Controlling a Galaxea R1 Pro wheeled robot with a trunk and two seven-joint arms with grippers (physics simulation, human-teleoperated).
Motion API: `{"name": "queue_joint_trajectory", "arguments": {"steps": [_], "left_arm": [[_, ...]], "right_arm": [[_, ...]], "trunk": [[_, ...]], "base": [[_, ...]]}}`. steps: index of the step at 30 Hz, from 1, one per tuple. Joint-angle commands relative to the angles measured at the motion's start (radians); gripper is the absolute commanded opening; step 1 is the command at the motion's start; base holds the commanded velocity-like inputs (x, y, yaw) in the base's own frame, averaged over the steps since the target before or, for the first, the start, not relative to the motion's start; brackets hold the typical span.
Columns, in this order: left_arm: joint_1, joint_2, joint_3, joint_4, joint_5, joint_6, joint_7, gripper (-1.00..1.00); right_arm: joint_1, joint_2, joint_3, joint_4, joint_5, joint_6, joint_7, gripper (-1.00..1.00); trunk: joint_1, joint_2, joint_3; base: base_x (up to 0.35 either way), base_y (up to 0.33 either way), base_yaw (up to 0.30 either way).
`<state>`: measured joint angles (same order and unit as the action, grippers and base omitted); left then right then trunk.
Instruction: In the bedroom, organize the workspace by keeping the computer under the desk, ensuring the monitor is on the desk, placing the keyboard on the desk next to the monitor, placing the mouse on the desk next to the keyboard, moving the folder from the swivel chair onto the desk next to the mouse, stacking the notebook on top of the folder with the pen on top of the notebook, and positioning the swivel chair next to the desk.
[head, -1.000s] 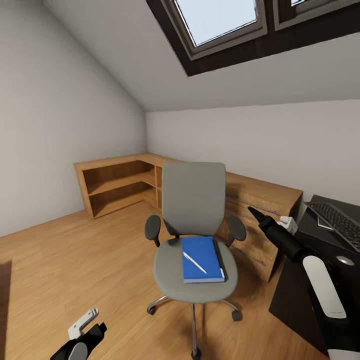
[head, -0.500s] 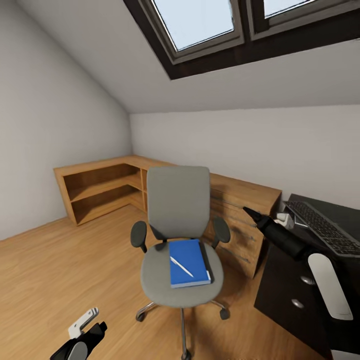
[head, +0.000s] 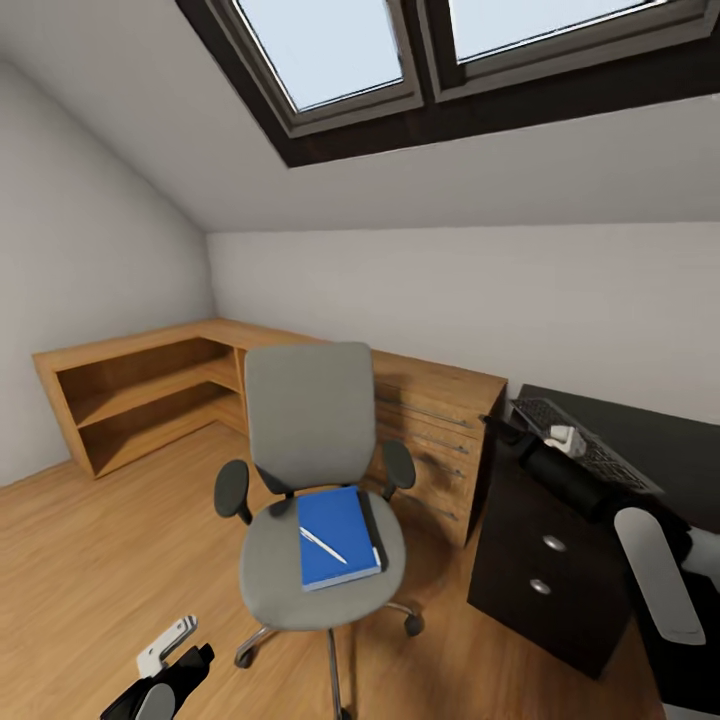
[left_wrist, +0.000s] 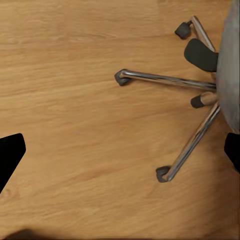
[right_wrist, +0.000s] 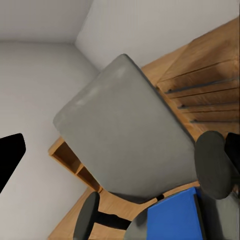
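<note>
The camera is turning right since one second ago: the chair (head: 310, 500) is now sitting more toward 9 o'clock and more of the desk (head: 660, 440) is showing at 3 o'clock. The folder (head: 335, 540) with the pen (head: 322, 545) is lying on the seat. Open floor (head: 90, 560) is lying at 8 o'clock. The right gripper (head: 500, 425) is reaching forward over the desk edge by the keyboard (head: 580, 450); the left gripper (head: 170, 650) is hanging low. Both grippers' fingers are spread apart.
</note>
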<state>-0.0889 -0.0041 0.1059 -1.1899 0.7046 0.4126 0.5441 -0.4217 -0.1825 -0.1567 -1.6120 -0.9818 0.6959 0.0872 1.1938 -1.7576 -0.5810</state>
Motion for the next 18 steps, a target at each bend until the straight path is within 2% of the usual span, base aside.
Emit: {"name": "queue_joint_trajectory", "arguments": {"steps": [1, 6, 10, 13, 14, 15, 18], "left_arm": [[0.000, 0.000, 0.002, -0.002, 0.009, 0.003, 0.006, 1.00], [0.000, 0.000, 0.002, -0.002, 0.009, 0.003, 0.006, 1.00], [0.000, 0.000, 0.002, -0.002, 0.009, 0.003, 0.005, 1.00], [0.000, 0.000, 0.002, -0.002, 0.009, 0.003, 0.005, 1.00], [0.000, 0.000, 0.002, -0.002, 0.009, 0.003, 0.005, 1.00], [0.000, 0.000, 0.002, -0.002, 0.008, 0.003, 0.005, 1.00], [0.000, -0.001, 0.002, -0.002, 0.007, 0.003, 0.005, 1.00]], "right_arm": [[-0.001, 0.001, 0.000, 0.000, 0.015, 0.005, 0.005, 1.00], [0.000, 0.001, 0.029, -0.001, 0.066, 0.005, 0.006, 1.00], [0.000, 0.001, 0.073, -0.001, 0.102, 0.004, 0.008, 1.00], [0.000, 0.000, 0.126, -0.002, 0.124, 0.003, 0.010, 1.00], [0.000, 0.000, 0.126, -0.002, 0.124, 0.003, 0.010, 1.00], [0.000, -0.001, 0.168, -0.002, 0.152, 0.003, 0.011, 1.00], [0.000, -0.009, 0.233, -0.002, 0.228, 0.002, 0.012, 1.00]], "trunk": [[-0.004, 0.007, 0.003], [-0.023, 0.042, 0.020], [-0.039, 0.070, 0.035], [-0.050, 0.091, 0.045], [-0.054, 0.098, 0.049], [-0.058, 0.105, 0.052], [-0.069, 0.126, 0.062]], "base": [[0.000, 0.000, -0.294], [0.000, 0.000, -0.295], [0.000, 0.000, -0.295], [0.000, 0.000, -0.295], [0.000, 0.000, -0.295], [0.000, 0.000, -0.295], [0.000, 0.000, -0.295]]}}
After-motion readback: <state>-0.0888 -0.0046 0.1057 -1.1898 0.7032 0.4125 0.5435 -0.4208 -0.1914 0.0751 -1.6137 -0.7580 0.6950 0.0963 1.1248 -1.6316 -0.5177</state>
